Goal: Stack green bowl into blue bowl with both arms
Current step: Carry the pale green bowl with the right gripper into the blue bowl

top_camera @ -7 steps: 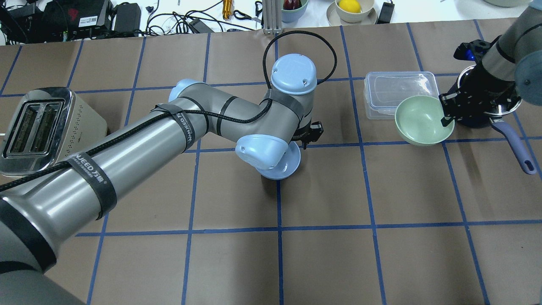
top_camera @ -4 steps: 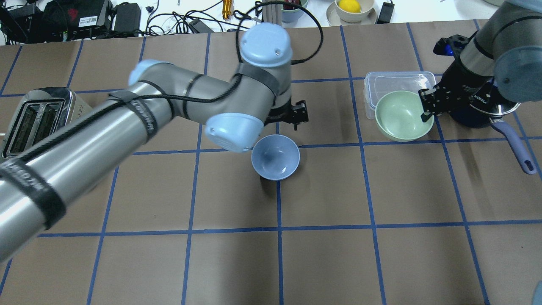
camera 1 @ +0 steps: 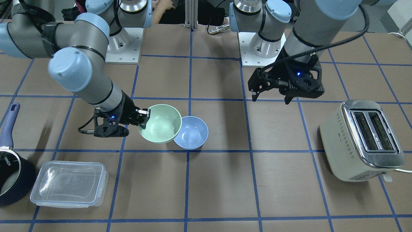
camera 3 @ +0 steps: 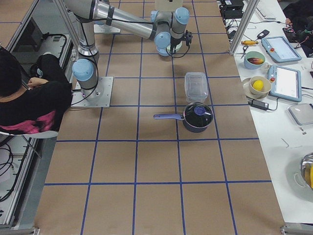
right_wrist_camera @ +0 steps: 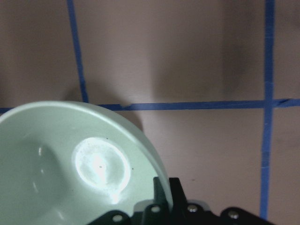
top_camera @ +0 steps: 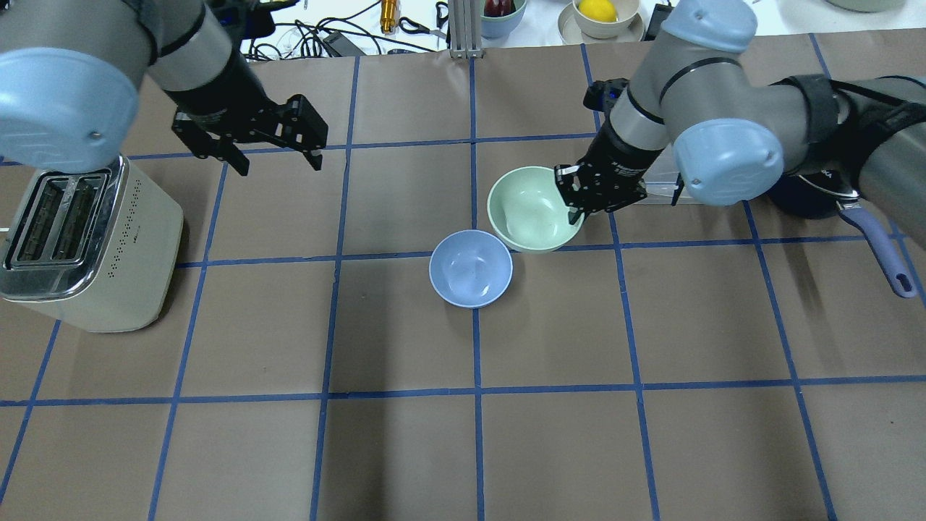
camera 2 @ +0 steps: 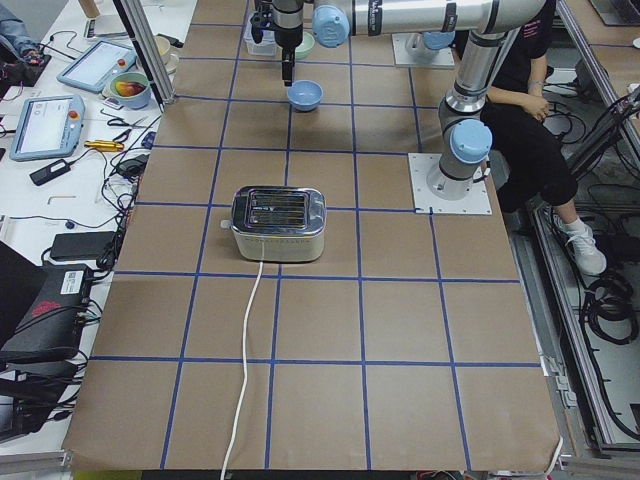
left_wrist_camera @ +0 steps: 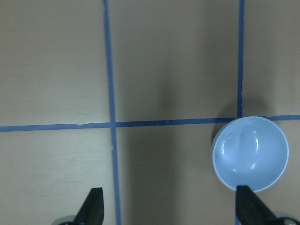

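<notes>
The blue bowl (top_camera: 471,268) stands upright and empty on the table's middle; it also shows in the front view (camera 1: 192,132) and the left wrist view (left_wrist_camera: 251,153). My right gripper (top_camera: 575,204) is shut on the rim of the green bowl (top_camera: 529,210) and holds it above the table, just beyond and to the right of the blue bowl. In the front view the green bowl (camera 1: 160,123) overlaps the blue bowl's edge. The right wrist view shows the green bowl (right_wrist_camera: 70,164) with a finger over its rim. My left gripper (top_camera: 278,163) is open and empty, high at the back left.
A toaster (top_camera: 79,239) stands at the left. A clear lidded container (camera 1: 69,183) and a dark saucepan (camera 1: 11,174) with a purple handle sit on the right side. Cables and dishes lie beyond the table's far edge.
My right gripper has carried the green bowl left, from by the container to beside the blue bowl. My left arm has pulled away from the blue bowl to the back left.
</notes>
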`<action>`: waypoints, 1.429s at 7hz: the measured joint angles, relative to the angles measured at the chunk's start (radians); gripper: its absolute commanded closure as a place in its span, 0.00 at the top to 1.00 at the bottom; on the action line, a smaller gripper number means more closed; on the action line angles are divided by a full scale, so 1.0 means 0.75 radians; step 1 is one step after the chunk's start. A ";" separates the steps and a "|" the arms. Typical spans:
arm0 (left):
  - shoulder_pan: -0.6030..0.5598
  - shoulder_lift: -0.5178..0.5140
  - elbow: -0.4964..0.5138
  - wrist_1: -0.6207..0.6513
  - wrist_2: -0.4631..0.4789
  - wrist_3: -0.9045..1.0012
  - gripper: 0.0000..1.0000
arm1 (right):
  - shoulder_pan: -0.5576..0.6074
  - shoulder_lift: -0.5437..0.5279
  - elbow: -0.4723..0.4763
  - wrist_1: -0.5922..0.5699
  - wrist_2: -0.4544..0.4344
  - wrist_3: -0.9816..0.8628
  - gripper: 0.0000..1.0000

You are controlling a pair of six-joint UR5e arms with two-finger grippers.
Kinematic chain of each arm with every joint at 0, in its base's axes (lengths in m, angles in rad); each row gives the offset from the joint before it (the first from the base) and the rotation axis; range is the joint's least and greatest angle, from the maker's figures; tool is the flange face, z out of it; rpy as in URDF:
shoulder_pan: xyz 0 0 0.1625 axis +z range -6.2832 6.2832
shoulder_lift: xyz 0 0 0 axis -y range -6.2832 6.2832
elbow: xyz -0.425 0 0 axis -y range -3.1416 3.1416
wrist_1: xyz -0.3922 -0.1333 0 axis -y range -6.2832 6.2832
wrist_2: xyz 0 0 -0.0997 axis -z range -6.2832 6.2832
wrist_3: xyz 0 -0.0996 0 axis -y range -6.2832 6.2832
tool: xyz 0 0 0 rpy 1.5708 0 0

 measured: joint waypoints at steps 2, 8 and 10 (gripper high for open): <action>0.032 0.068 0.065 -0.140 0.039 0.033 1.00 | 0.124 0.096 0.006 -0.104 0.046 0.119 0.00; 0.055 0.045 0.073 -0.146 0.115 0.035 1.00 | 0.175 0.136 0.069 -0.160 0.034 0.221 0.99; 0.054 0.042 0.074 -0.145 0.120 0.024 1.00 | 0.175 0.131 0.078 -0.203 0.022 0.227 1.00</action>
